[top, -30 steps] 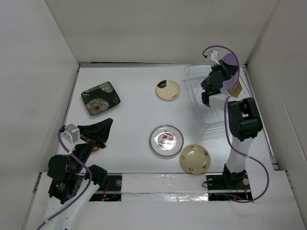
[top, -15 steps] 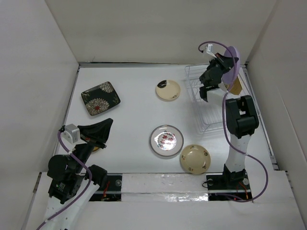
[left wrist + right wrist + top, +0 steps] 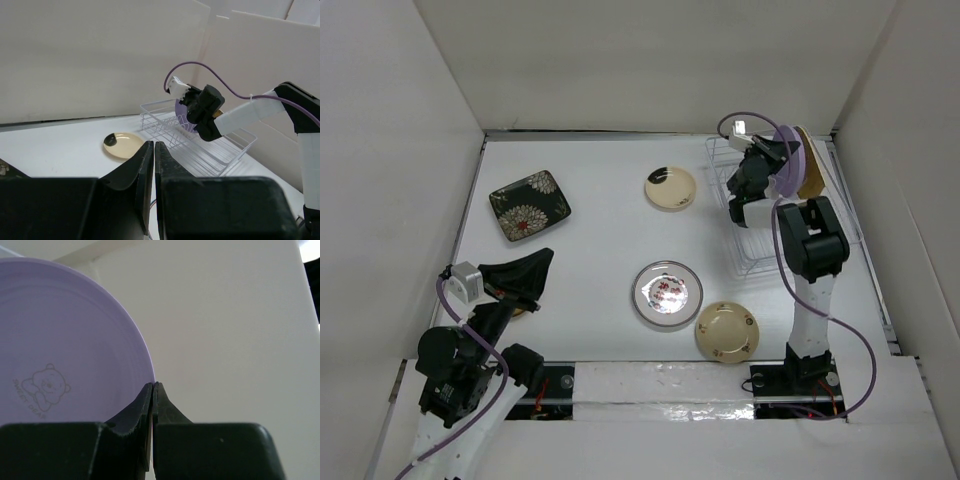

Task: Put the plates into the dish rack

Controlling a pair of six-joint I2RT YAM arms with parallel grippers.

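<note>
My right gripper (image 3: 777,170) is shut on the rim of the lilac round plate (image 3: 792,158), holding it on edge over the white wire dish rack (image 3: 748,256). In the right wrist view the plate (image 3: 65,345) fills the left, and its rim runs down to my closed fingertips (image 3: 152,386). The black square floral plate (image 3: 530,204), the cream plate with a dark mark (image 3: 670,187), the white-rimmed red-patterned plate (image 3: 666,293) and a pale tan round plate (image 3: 726,331) lie flat on the table. My left gripper (image 3: 530,268) is shut and empty at the near left.
A tan piece (image 3: 811,174) stands on edge in the rack just behind the lilac plate. A bit of yellow (image 3: 523,309) shows under my left arm. White walls enclose the table. The left wrist view shows the rack (image 3: 220,150) and the cream plate (image 3: 122,144).
My right gripper has turned and come down and left with the lilac plate, from above the rack's far corner into the rack. The left arm has not moved.
</note>
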